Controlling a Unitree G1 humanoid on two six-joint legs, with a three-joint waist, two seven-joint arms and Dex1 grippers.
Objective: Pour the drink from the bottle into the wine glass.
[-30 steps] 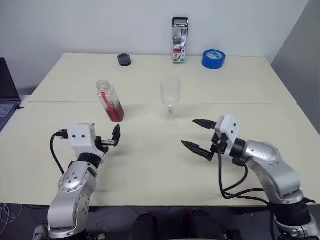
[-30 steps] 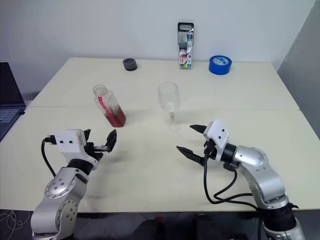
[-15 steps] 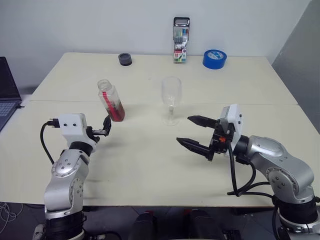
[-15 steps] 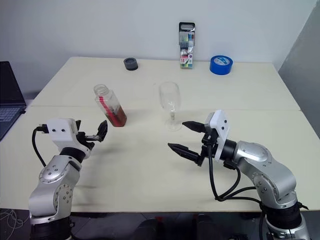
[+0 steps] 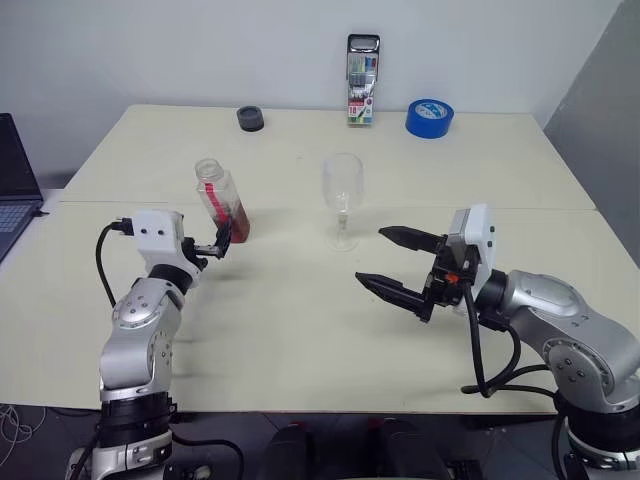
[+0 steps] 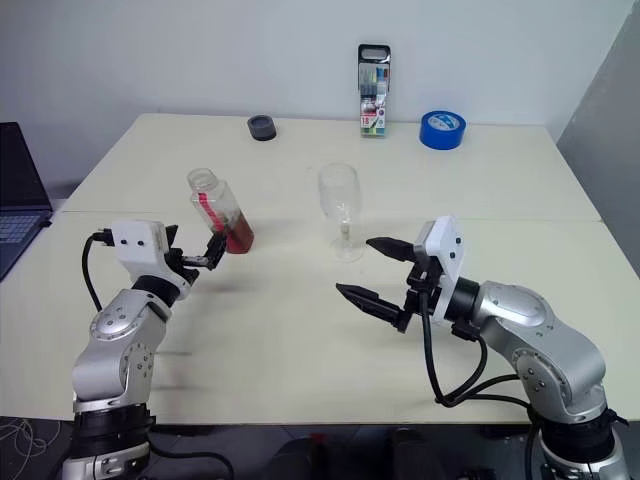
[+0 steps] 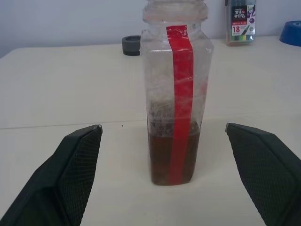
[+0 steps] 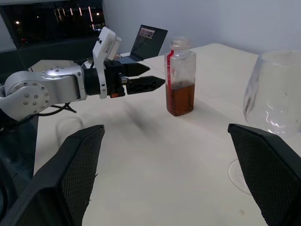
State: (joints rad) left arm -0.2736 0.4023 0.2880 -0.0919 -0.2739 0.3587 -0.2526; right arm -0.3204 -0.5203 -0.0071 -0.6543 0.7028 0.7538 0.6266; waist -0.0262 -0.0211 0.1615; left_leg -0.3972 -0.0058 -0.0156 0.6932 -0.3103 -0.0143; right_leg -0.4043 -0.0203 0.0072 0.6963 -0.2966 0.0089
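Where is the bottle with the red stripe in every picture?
Left eye view: bottle, left of centre, ahead of the left gripper.
Right eye view: same place.
Left wrist view: in the middle.
Right wrist view: upper middle.
Shared landmark: the wine glass beside it.

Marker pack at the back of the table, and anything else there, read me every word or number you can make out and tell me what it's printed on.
"18": on the marker pack, seen in the left wrist view; smaller print beside it is too blurred to read.
Bottle: red label strip, no legible text.
Blue tape roll: no readable text.
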